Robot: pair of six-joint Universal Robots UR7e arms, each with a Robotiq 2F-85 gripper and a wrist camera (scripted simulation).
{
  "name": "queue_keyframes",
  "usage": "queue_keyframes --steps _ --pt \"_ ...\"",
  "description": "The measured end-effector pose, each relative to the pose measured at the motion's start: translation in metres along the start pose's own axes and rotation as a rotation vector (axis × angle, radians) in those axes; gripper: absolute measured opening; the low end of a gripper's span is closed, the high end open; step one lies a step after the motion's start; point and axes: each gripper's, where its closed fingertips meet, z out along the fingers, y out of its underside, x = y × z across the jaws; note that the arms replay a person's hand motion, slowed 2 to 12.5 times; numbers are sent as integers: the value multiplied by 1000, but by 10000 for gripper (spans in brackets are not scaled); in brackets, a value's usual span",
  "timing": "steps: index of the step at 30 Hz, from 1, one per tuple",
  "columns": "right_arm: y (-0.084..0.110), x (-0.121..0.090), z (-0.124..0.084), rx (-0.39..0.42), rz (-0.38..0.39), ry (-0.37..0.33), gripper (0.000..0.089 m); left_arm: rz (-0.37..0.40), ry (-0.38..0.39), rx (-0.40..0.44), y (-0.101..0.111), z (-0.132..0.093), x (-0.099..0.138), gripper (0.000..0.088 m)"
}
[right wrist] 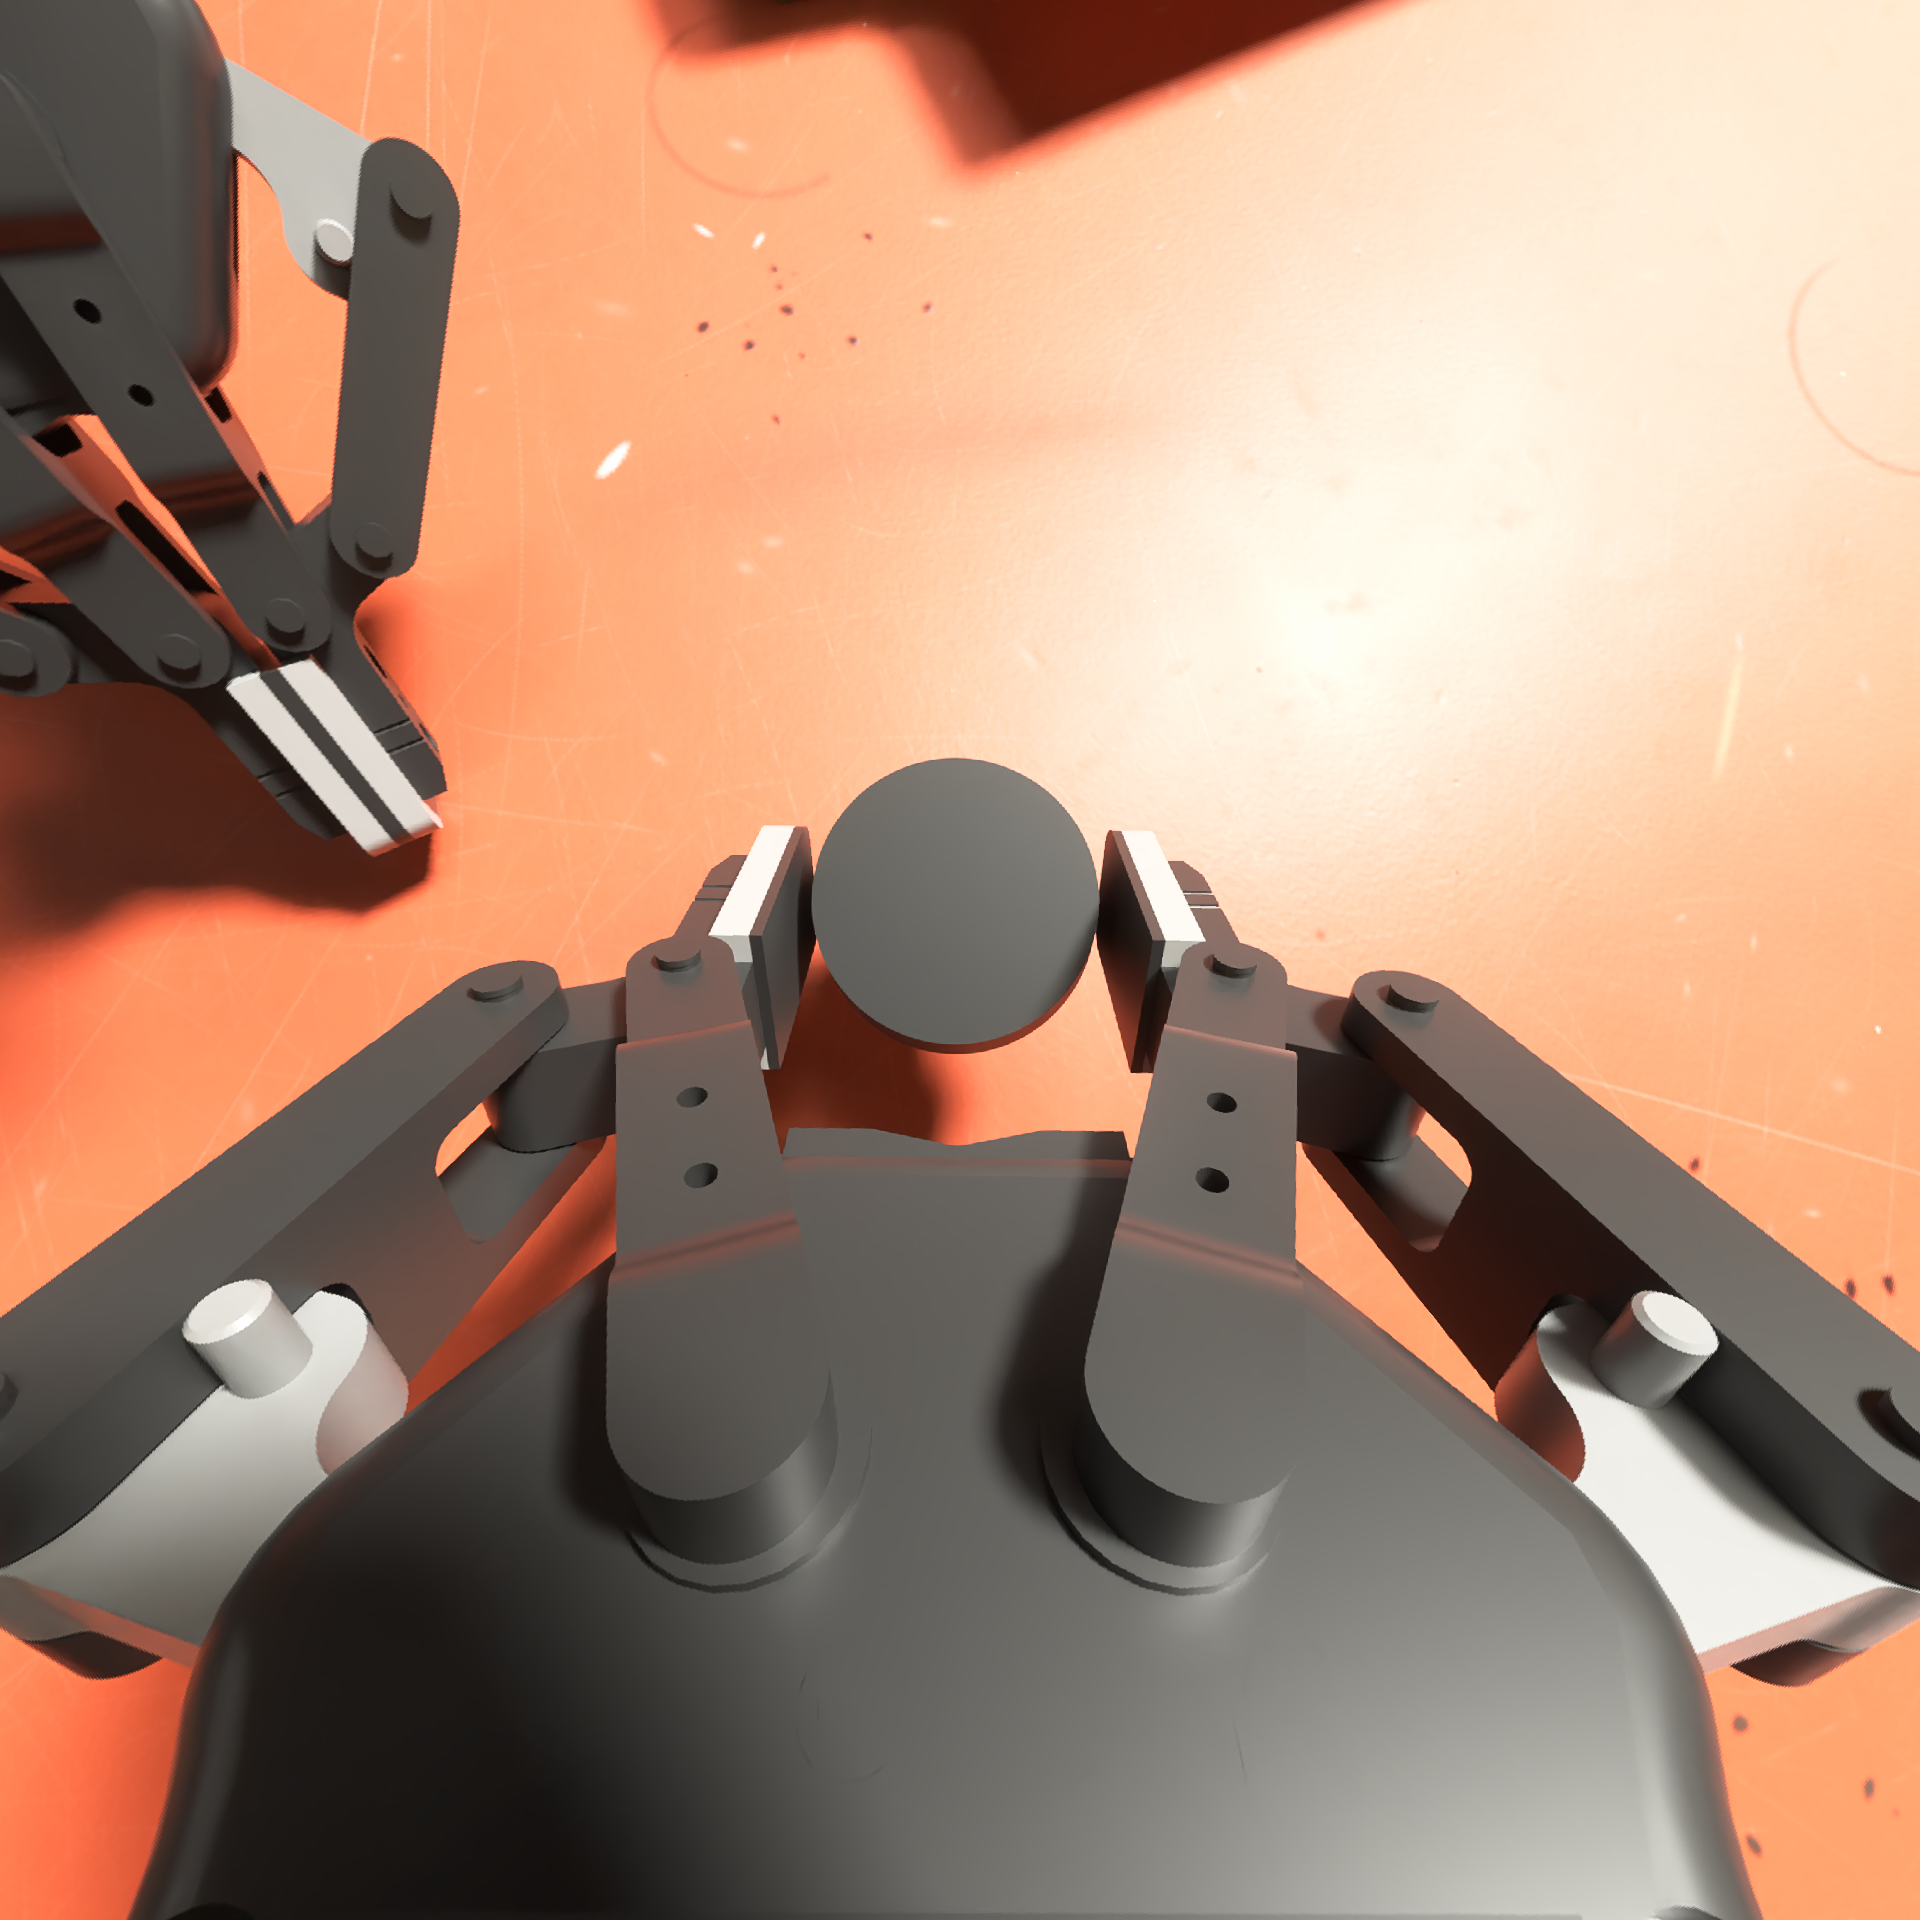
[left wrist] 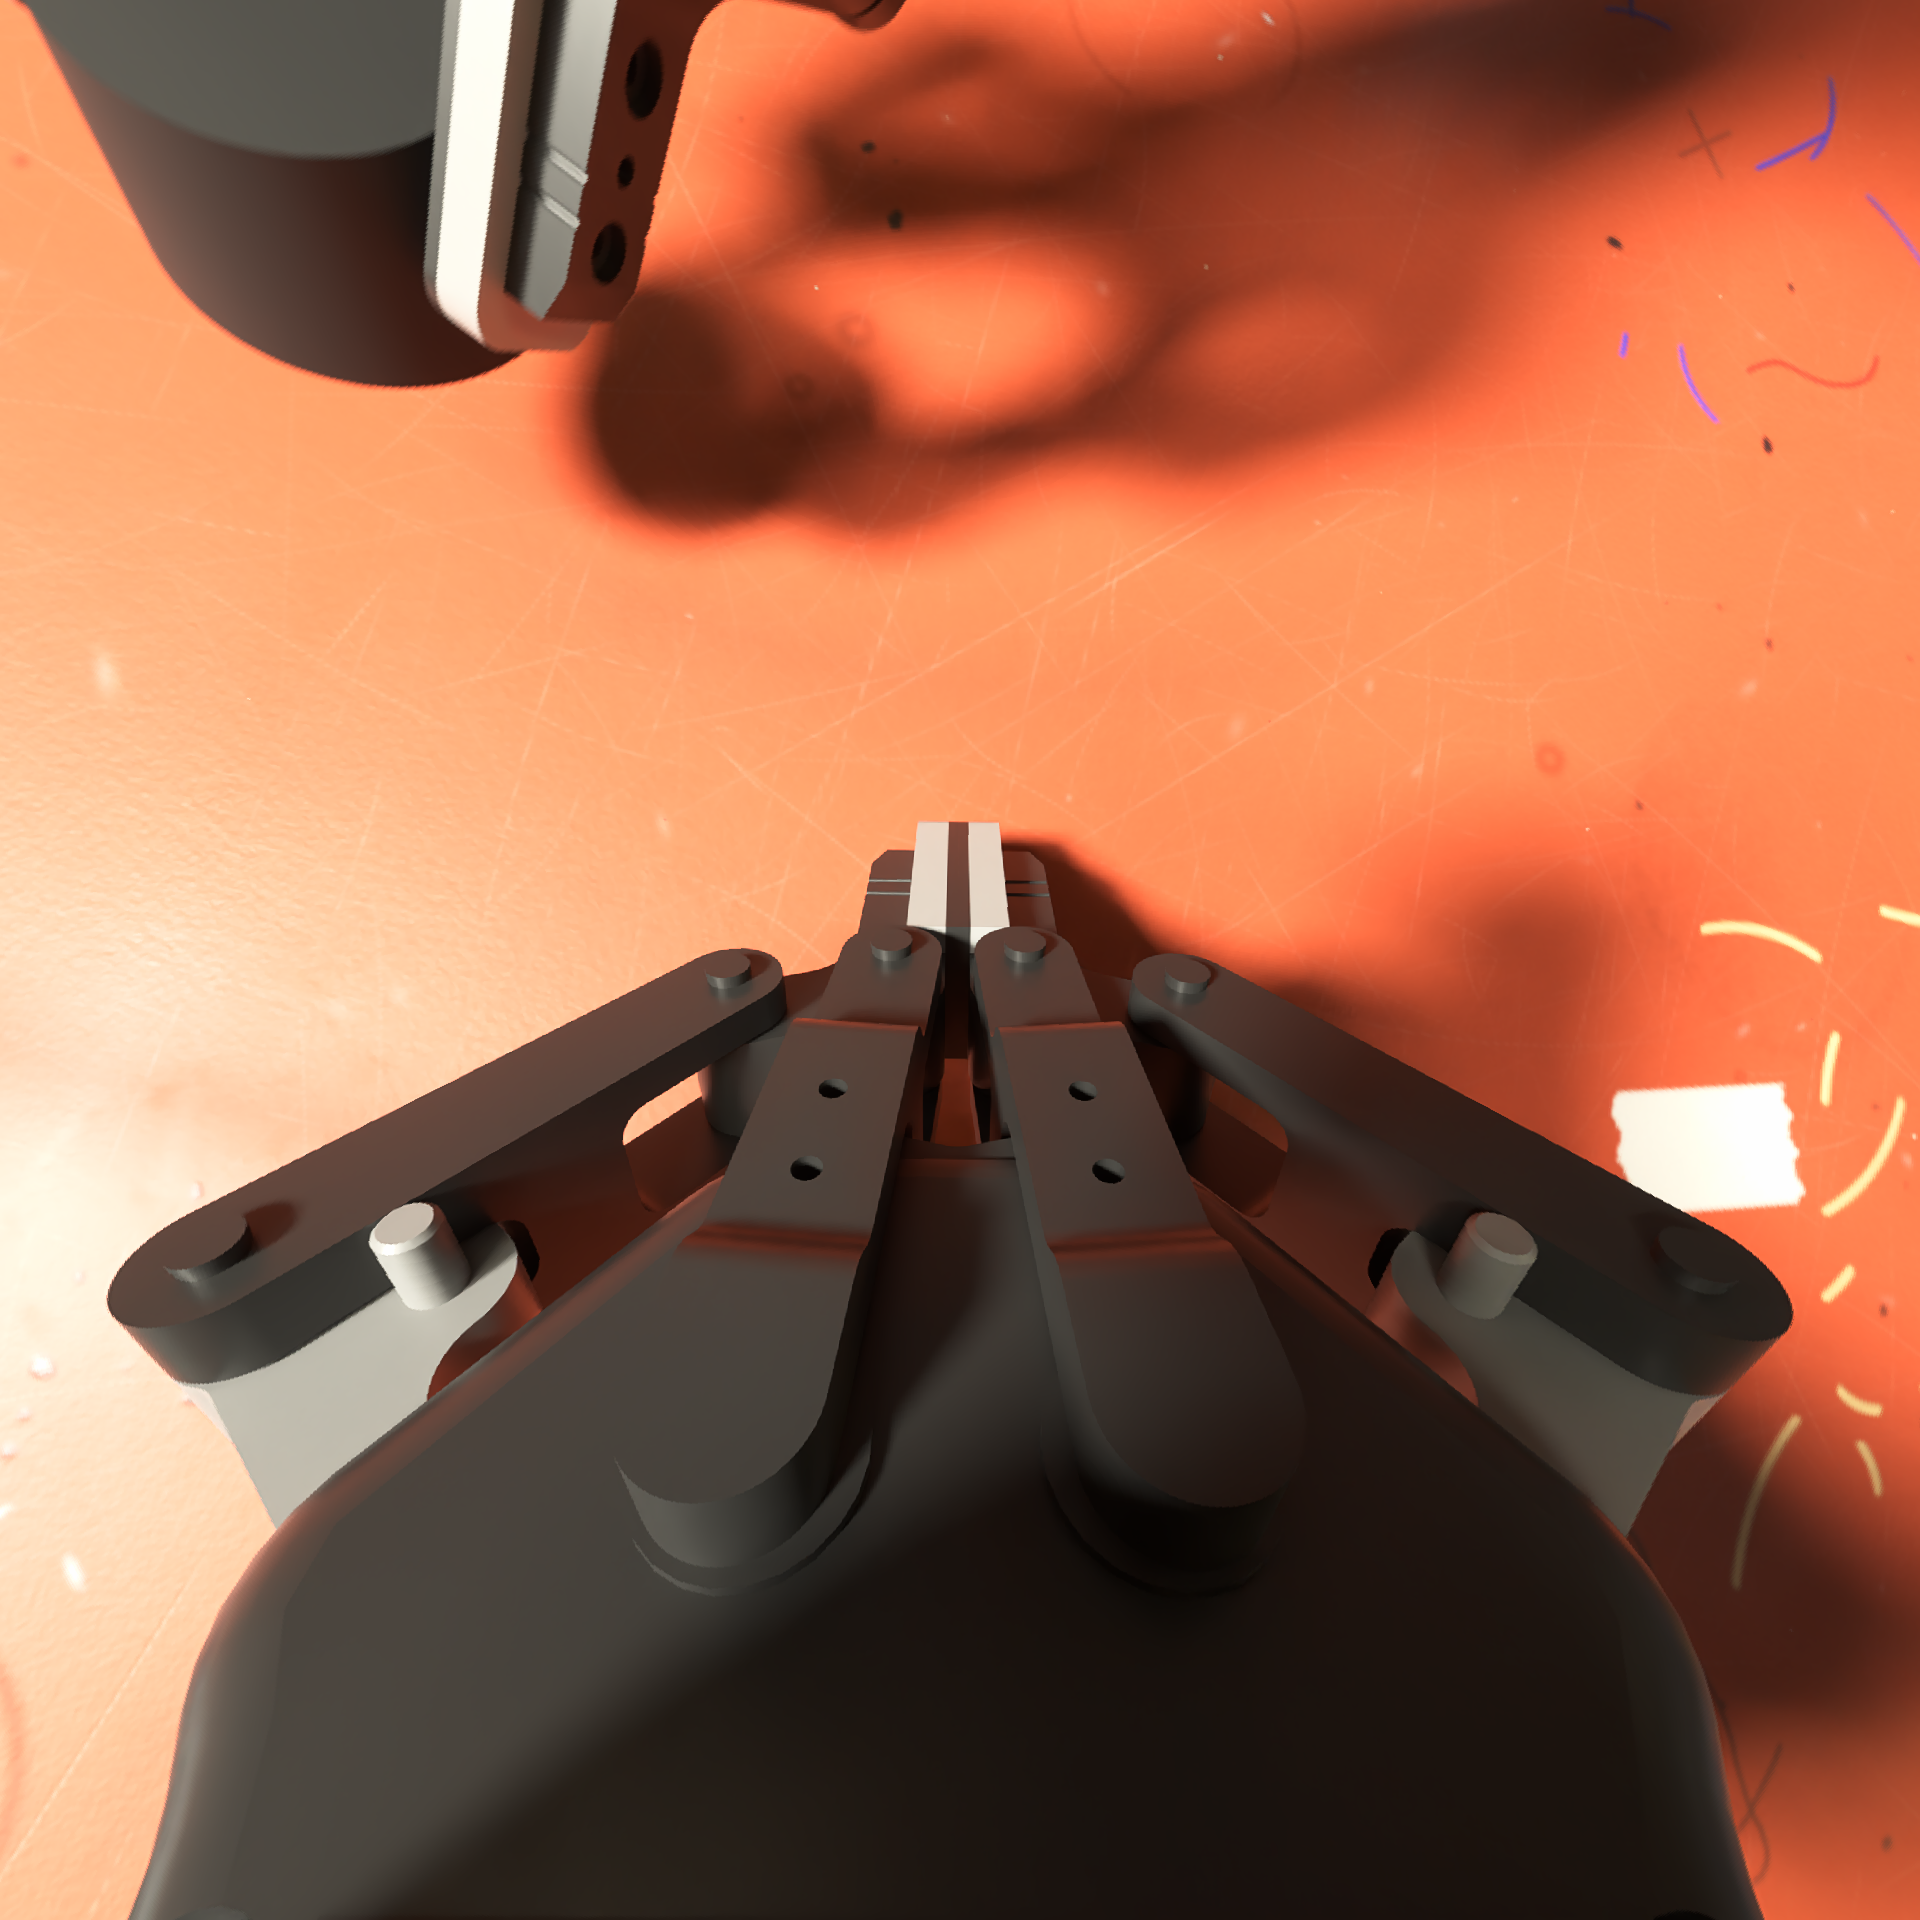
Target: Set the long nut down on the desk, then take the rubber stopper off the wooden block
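My right gripper [right wrist: 954, 914] is shut on the rubber stopper [right wrist: 954, 902], a dark grey round plug, with a pad against each side. In the left wrist view the stopper [left wrist: 260, 239] hangs above the orange desk [left wrist: 1039, 675] at the top left, with one right finger [left wrist: 540, 177] on it and its shadow on the desk below. My left gripper [left wrist: 956, 873] is shut and empty, with its pads together just above the desk. It also shows in the right wrist view [right wrist: 400, 826], left of the stopper and apart from it. No long nut or wooden block is clearly in view.
A white piece of tape [left wrist: 1704, 1148] lies on the desk at the right, among yellow and purple scribbles. A dark blurred shape [right wrist: 1039, 73] sits at the top edge of the right wrist view; I cannot tell what it is.
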Motion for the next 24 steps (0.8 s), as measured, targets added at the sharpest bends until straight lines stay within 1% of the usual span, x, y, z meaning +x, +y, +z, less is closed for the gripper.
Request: queue_keyframes --steps 5,8,12,15,18,24 --pt "-7 -6 13 -28 -28 -8 492 24 18 -10 5 -3 4 0" --pt "-11 -11 20 -36 -46 -27 492 30 40 -15 8 -6 7 0" --pt "-16 -20 27 -39 -70 -64 492 20 86 -22 13 -9 14 0" --pt "-19 -24 31 -42 -81 -77 492 1 118 -27 16 -11 17 0" --pt "-20 -26 35 -52 -89 -86 492 -28 134 -31 18 -13 18 0" --pt "-21 -31 42 -75 -110 -120 492 -123 139 -31 20 -16 16 0"
